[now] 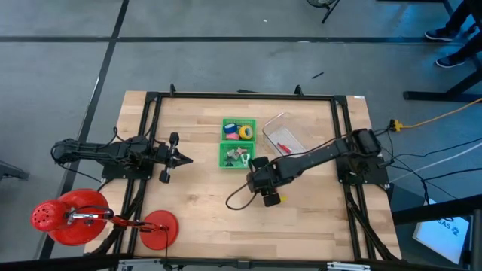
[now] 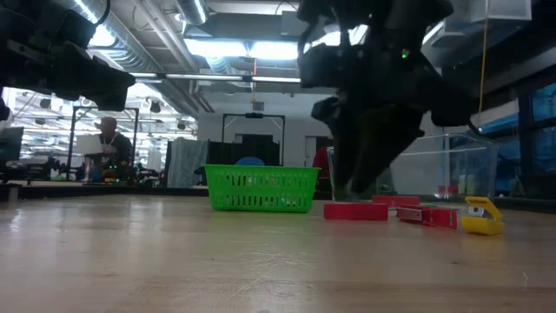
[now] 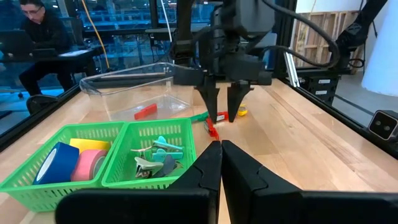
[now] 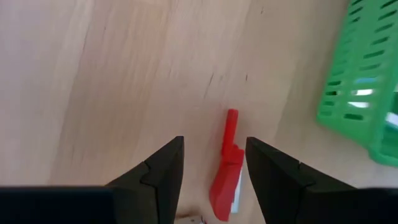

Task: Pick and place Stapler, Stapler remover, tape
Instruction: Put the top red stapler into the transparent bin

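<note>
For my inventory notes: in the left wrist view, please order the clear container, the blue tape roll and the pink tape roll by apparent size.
1. clear container
2. blue tape roll
3. pink tape roll, partly hidden, so its rank after blue is unsure.

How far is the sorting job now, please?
Done: tape rolls and staple removers lie in the green baskets, one red stapler in the clear bin. In hand: open right gripper straddles a red stapler. Left: the yellow stapler and another red one on the table.
</note>
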Controlling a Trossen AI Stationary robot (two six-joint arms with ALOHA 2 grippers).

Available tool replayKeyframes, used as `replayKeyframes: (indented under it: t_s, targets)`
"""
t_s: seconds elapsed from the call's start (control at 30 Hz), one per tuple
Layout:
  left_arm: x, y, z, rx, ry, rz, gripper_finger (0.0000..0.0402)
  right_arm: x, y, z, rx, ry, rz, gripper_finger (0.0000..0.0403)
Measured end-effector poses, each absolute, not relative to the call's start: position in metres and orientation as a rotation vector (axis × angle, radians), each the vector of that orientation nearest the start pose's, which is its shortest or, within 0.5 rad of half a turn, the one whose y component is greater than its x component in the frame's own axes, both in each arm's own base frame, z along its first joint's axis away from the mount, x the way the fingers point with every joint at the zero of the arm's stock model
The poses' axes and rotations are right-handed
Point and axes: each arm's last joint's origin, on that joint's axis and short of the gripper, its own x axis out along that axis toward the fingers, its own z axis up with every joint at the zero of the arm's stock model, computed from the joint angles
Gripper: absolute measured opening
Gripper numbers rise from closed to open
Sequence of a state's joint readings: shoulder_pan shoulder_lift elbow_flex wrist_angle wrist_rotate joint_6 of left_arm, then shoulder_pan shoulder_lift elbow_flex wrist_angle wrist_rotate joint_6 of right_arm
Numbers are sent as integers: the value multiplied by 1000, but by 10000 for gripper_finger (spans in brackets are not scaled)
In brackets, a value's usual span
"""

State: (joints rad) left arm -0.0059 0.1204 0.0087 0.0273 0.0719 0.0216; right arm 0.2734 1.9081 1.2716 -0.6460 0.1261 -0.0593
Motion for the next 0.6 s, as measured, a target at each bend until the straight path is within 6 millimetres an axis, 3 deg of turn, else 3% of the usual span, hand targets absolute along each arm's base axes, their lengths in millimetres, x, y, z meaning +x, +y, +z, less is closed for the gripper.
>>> replayKeyframes:
  t_s: [0.4, 0.6]
  targets:
    - [104, -3, 159, 19, 83, -79, 8, 359, 86, 135, -293, 1360, 150, 170]
    - [104, -3, 159, 19, 84, -79, 4, 358, 87, 136, -284, 1363, 156, 109]
